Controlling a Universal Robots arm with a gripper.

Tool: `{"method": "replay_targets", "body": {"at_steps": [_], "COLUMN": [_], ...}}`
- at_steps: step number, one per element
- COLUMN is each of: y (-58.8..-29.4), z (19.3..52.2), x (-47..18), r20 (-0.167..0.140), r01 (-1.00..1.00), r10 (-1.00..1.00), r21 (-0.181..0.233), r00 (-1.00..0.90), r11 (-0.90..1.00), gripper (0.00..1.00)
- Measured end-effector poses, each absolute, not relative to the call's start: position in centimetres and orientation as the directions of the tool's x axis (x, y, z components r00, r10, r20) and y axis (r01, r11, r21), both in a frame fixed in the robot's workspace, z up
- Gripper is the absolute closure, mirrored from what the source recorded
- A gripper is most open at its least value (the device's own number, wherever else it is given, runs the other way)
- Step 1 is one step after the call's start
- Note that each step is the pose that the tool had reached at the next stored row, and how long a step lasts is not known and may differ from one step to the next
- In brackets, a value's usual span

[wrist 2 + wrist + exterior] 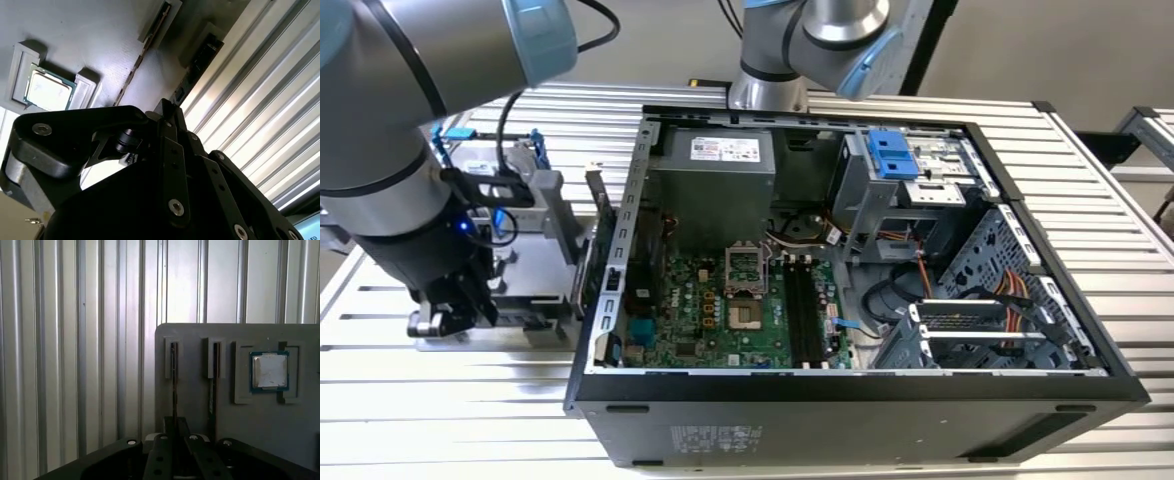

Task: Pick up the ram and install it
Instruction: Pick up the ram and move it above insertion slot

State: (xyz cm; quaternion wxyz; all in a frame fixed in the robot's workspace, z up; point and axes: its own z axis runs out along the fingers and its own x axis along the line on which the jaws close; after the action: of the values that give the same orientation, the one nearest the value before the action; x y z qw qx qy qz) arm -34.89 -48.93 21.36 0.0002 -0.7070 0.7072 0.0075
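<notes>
Two ram sticks stand on edge in holders of a grey tray. My gripper is down over the ram that lies farther from the processor chip. Its fingers are closed together on that stick's near end, and the stick still lies in its holder. In the second wrist view the same ram runs up from my gripper. In the exterior view the gripper hangs low over the tray, to the exterior view's left of the open computer case. The black memory slots sit on the motherboard.
The other ram stick lies close beside the held one, with the chip just past it. A hard drive with blue bracket stands behind the tray. The case wall rises between tray and motherboard. Ribbed metal tabletop surrounds everything.
</notes>
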Motion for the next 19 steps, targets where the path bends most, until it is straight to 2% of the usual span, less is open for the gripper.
{"method": "replay_targets", "body": {"at_steps": [19], "y": [-48.9], "z": [22.6], "x": [-34.9], "r20": [-0.011], "r01": [-1.0], "r10": [-1.0], "r21": [0.01], "r00": [0.0], "r11": [0.0], "gripper": [1.0]}}
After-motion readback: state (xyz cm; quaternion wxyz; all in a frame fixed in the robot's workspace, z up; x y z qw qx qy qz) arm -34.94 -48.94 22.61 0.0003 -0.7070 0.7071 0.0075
